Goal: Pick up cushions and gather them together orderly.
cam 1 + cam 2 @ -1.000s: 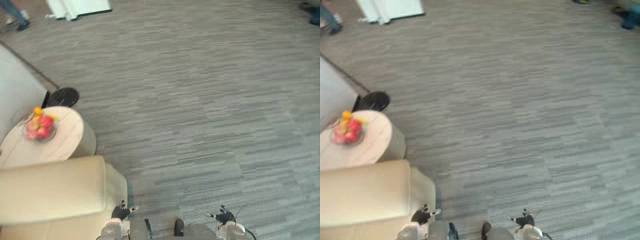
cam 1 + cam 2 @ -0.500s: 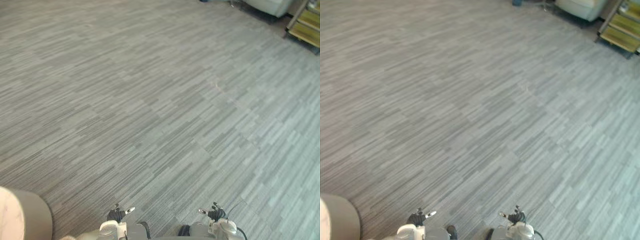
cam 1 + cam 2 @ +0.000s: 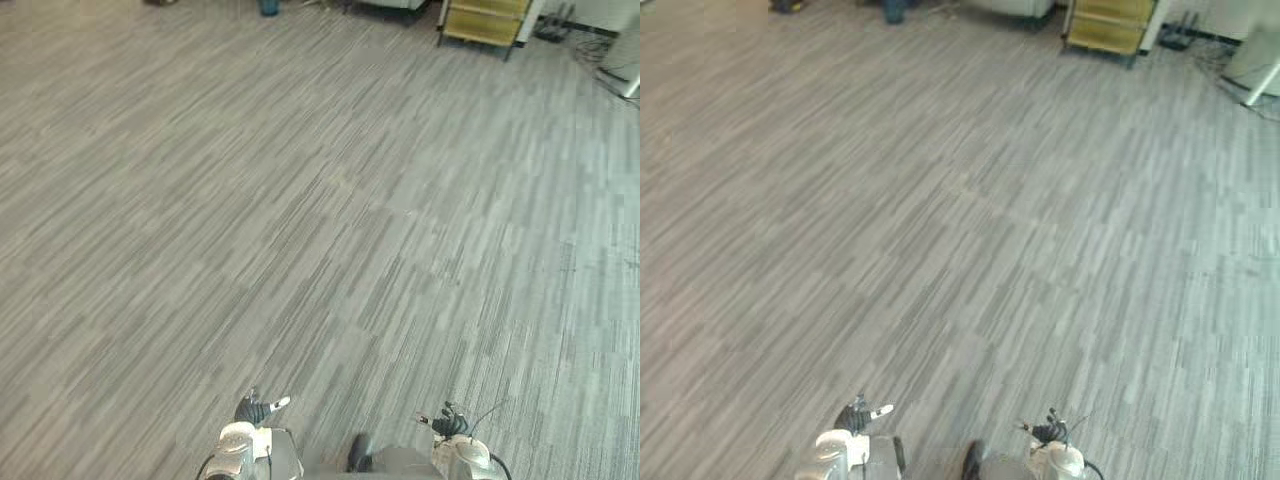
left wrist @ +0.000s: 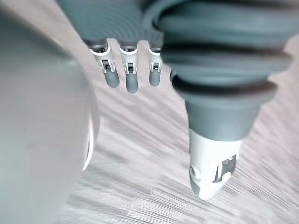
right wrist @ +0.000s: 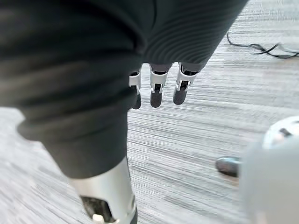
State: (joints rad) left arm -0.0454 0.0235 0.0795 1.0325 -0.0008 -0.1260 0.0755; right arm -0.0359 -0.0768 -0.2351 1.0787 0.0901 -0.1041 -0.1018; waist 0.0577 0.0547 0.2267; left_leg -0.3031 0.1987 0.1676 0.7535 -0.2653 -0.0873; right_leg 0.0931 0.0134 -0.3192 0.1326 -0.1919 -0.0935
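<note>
Searching for cushions, both hands empty

Both the left hand (image 3: 255, 410) and the right hand (image 3: 448, 424) hang low, fingers (image 4: 131, 80) straight, slightly apart, clasping nothing. Where the cushions lie I cannot tell. Grey carpet (image 3: 320, 220) spreads ahead of the fingertips, with a yellow shelf (image 3: 482, 20) far beyond them, toward the right hand's side. Best done, I judge, by walking steadily and scanning until a cushion sits ahead of the fingers, hands loose for the grab. Count: two hands, one shelf.
</note>
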